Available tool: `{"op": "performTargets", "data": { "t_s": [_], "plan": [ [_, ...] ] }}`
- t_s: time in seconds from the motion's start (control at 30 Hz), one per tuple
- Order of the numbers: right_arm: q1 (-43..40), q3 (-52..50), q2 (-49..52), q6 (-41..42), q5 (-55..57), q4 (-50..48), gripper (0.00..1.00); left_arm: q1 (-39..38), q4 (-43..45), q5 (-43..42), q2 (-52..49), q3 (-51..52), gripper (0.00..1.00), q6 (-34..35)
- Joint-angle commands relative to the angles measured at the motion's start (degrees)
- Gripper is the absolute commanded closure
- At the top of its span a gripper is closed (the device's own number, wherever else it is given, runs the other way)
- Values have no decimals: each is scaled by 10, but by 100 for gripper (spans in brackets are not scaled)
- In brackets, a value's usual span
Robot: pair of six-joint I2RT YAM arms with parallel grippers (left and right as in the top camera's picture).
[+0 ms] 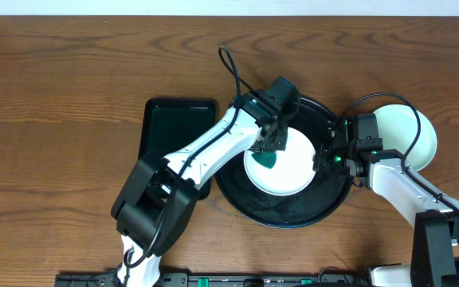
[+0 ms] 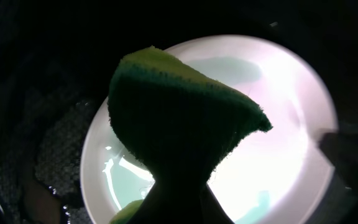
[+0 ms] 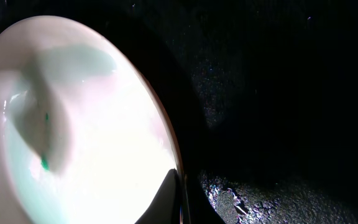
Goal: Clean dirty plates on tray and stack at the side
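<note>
Mostly your wrist views were dark, the tray point(image 1: 281, 214) barely readable; your left claw point(image 1: 267, 150) pinched a sponge point(image 2: 179, 118) over the plate point(image 1: 293, 171), your right claw point(image 1: 323, 157) clamped its rim

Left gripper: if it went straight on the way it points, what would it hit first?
The left gripper points down; the green-and-yellow sponge it holds would meet the round white plate in the round glossy black tray first. The remaining gap is unclear.

L arm point(image 1: 213, 147) reaches fwd, R arm point(image 1: 397, 182) bent; L tool point(image 1: 269, 146), R tool point(image 1: 325, 158) both clamped.
</note>
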State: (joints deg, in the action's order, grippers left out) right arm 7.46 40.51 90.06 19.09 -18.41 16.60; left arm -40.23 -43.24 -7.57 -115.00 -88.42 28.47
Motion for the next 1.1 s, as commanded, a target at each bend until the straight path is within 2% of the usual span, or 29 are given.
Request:
{"op": "performTargets", "data": {
  "t_s": [0.0, 0.13, 0.33, 0.37, 0.47, 0.5, 1.07],
  "plan": [
    [9, -5, 6, -1, -3, -1, 99, -1, -1, 45, -18, 19, 92, 0],
    [9, -5, 6, -1, -2, -1, 99, -1, 2, 92, -22, 35, 92, 19],
    [9, -5, 6, -1, -2, -1, 99, -2, 12, 91, -34, 40, 87, 23],
    [9, -5, 6, -1, -2, -1, 99, -2, 11, 89, -35, 40, 85, 23],
    [9, -5, 6, -1, -2, -1, 99, -2, 12, 67, -34, 40, 67, 23],
    [9, -5, 6, -1, -2, -1, 99, -2, 12, 65, -33, 40, 66, 23],
    [9, -5, 6, -1, -2, -1, 99, -2, -11, 65, -9, 38, 66, 22]
  ]
}}
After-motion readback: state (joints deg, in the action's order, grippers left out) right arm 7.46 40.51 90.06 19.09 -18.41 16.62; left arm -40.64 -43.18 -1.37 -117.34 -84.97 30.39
